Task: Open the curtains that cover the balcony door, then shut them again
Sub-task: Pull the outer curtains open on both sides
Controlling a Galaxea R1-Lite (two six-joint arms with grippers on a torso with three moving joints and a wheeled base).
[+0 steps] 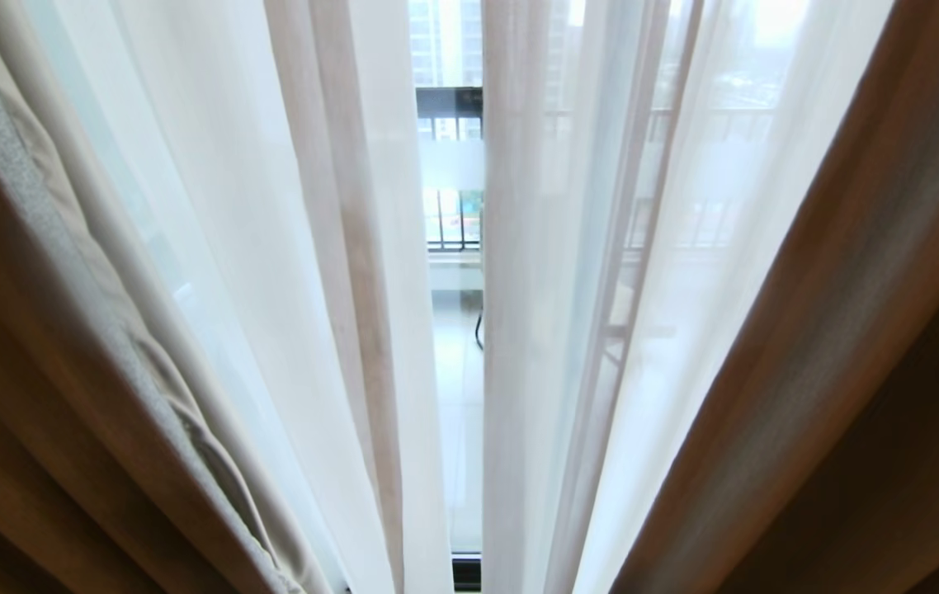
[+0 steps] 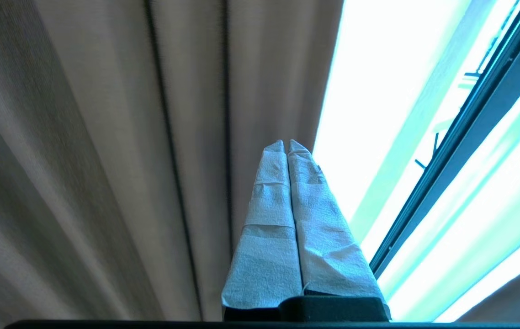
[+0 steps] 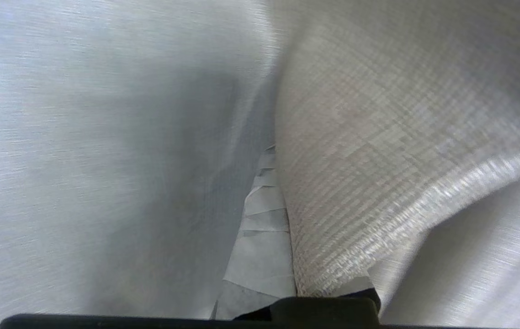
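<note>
Curtains [image 1: 337, 247] parted by a narrow central gap, door [image 1: 451, 173] glass visible through it. Left gripper [image 2: 286, 145] beside beige folds, jaws closed, empty. Right gripper [image 3: 269, 153] jaws closed, buried in curtain fabric.

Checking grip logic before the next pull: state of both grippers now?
Left gripper: closed, holding nothing, beside the beige curtain.
Right gripper: closed, curtain fabric draped over it; a grip cannot be told.

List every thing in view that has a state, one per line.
sheer curtains: parted by a narrow gap at the middle
beige curtains: drawn back to both sides
balcony door: glass visible through the gap
left gripper: jaws shut, empty
right gripper: shut, fabric draped over it
</note>
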